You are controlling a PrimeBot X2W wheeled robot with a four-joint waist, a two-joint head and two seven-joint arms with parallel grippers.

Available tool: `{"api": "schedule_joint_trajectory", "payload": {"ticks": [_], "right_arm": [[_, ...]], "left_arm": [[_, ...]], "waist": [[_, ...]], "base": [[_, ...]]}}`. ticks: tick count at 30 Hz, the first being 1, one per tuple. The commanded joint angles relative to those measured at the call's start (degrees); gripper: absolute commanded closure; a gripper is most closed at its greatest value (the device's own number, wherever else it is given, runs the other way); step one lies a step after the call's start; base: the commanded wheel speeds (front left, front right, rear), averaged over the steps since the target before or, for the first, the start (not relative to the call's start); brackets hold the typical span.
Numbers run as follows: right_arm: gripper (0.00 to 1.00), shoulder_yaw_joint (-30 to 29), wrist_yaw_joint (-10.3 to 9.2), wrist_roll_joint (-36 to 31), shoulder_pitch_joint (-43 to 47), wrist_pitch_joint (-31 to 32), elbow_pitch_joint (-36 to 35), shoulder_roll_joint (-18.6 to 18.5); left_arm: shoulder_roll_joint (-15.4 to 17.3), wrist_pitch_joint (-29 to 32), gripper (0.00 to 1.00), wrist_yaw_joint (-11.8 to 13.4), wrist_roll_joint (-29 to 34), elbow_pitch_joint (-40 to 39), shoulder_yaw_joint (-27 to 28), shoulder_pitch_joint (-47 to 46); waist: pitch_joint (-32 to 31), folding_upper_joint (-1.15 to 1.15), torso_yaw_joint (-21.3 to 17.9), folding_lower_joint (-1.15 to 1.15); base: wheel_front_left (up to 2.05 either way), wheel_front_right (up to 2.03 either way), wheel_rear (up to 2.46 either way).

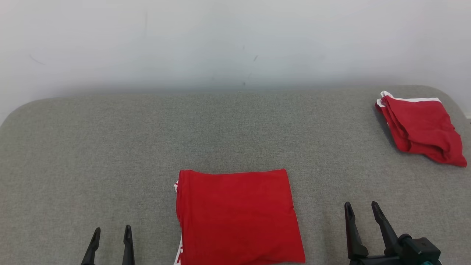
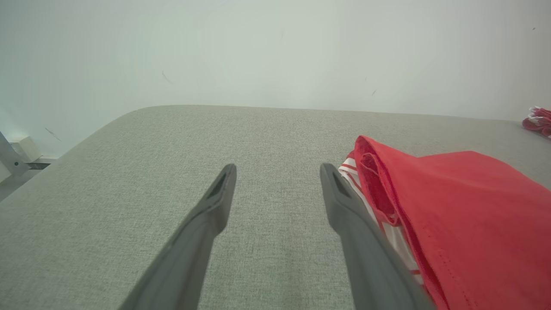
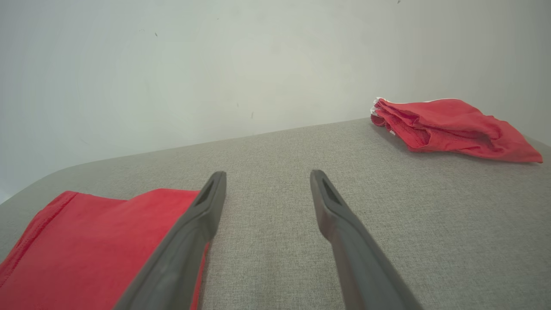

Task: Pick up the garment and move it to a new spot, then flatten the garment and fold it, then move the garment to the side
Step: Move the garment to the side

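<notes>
The red folded garment, a flat near-square of soft knit cloth with white striped trim peeping out at its 9 o'clock edge, lay at 6 o'clock on the grey fabric-covered worktop, between the two tools. The left tool stood at 7 o'clock, jaws spread wide and empty, near the trim edge. The right tool stood at 5 o'clock, likewise spread and holding nothing, a little apart from the cloth. A second red folded bundle sat at 2 o'clock near the worktop's corner. Folding looked finished, so the step in hand was judged to be the shift to the side. Doing it well would call for pinching all layers together at both side edges, low against the worktop, and lifting evenly so the fold did not slip open. The loose layers at 9 o'clock seemed likeliest to spill. No brand, label or legible writing could be seen on either cloth
</notes>
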Motion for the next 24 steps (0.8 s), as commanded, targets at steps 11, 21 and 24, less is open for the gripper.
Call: {"api": "schedule_joint_trajectory", "payload": {"ticks": [11,21,24], "right_arm": [[0.0,0.2,-0.15,0.1,0.1,-0.1,0.1,0.2],[0.0,2.1,-0.15,1.2,-1.9,-0.1,1.1,0.2],[0.0,4.1,-0.15,1.4,-3.2,-0.1,3.0,0.2]], "left_arm": [[-0.1,-0.1,0.0,-0.1,0.4,0.0,0.1,-0.4],[-0.1,-0.1,0.0,-0.3,0.4,0.0,0.1,0.0],[-0.1,-0.1,0.0,-0.4,0.3,0.0,0.0,-0.2]], "waist": [[0.0,0.0,0.2,0.0],[-0.6,0.0,0.5,0.0],[-0.5,0.0,0.7,0.0]], "base": [[0.0,0.0,0.0],[0.0,0.0,0.0],[0.0,0.0,0.0]]}}
